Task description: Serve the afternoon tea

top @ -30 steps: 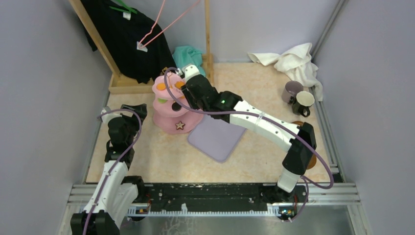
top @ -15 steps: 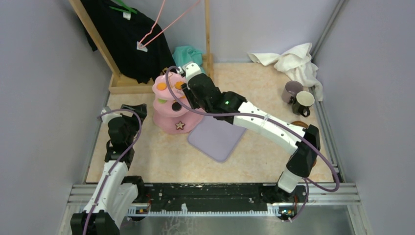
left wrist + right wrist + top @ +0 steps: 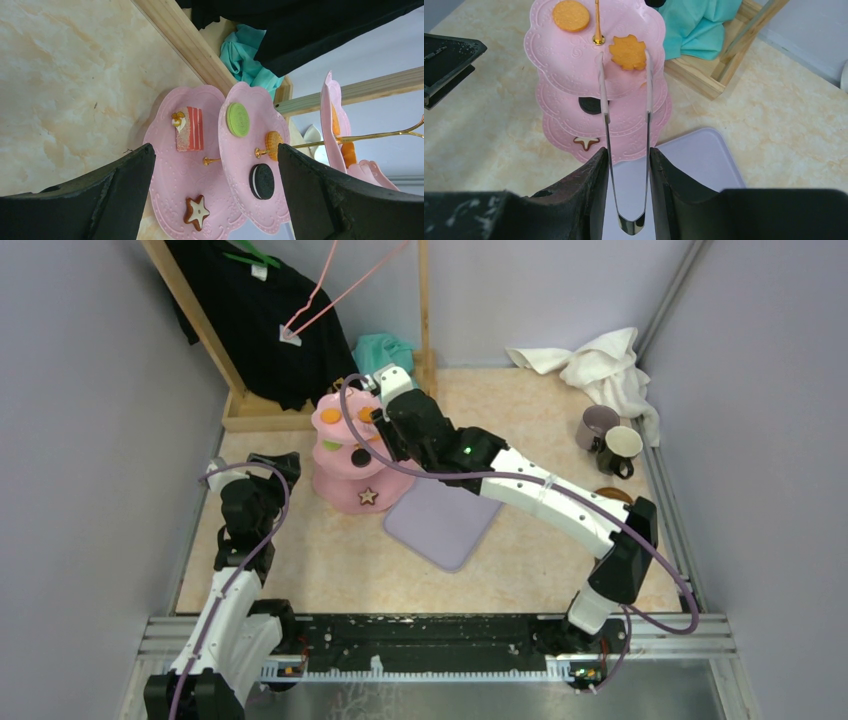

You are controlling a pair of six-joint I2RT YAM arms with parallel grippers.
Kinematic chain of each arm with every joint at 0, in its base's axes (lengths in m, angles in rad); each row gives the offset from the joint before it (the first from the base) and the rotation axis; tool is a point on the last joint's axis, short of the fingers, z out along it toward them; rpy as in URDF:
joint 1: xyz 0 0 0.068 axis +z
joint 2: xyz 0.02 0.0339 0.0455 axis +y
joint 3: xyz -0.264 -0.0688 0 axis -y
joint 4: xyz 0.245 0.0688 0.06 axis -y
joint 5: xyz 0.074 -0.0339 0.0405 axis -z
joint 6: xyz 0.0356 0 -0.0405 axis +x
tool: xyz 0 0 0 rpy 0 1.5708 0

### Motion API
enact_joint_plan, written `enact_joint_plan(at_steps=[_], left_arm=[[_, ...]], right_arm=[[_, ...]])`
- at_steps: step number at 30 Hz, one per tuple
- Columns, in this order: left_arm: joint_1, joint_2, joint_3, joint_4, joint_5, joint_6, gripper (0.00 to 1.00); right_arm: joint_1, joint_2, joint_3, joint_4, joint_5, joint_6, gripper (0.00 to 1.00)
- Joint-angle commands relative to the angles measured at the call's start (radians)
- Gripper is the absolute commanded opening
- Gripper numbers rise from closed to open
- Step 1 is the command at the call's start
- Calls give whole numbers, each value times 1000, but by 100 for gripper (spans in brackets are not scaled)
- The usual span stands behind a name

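Tongs (image 3: 647,100) sit pinched near their bend in the right hand (image 3: 626,155), which is drawn in narrow around them. The two thin arms stand apart and their pink tips reach out over the top tier of the stand (image 3: 569,65). Off to the left, the left hand (image 3: 215,150) rests low over the surface (image 3: 330,560), jaws wide with nothing between them, facing the stand from the side.

Just past the right hand lies the lilac tray (image 3: 694,160), its corner close beside the stand's bottom tier. The stand is upright toward the far left of the surface. It carries a brown star (image 3: 585,142) on the bottom tier, a black round (image 3: 589,105) in the middle, and an orange round (image 3: 571,15) and an orange flower-shaped sweet (image 3: 628,51) on top, either side of the gold post (image 3: 598,30). The tong tips straddle the flower-shaped sweet; whether they touch it I cannot tell.

At the far right, well apart from all this, the mauve mug (image 3: 598,426) and cream mug (image 3: 622,448) stand together, and a brown saucer (image 3: 612,494) peeks out by the right arm.

The step in hand looks like lifting a sweet off the top tier. The next move calls for lowering the tips level with the sweet, tightening the hand until the arms close on it, then rising clear of the post without nudging the tier.
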Motion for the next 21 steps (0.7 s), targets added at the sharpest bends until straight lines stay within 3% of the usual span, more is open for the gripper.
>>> enact_joint_plan(at_steps=[1,21], left_arm=[[4,1,4,34,6,4,97],[3,1,5,33,4,7,97]], right_arm=[[16,-69,31,73,29,-22,34],[54,-126,23,95,60,-66,28]])
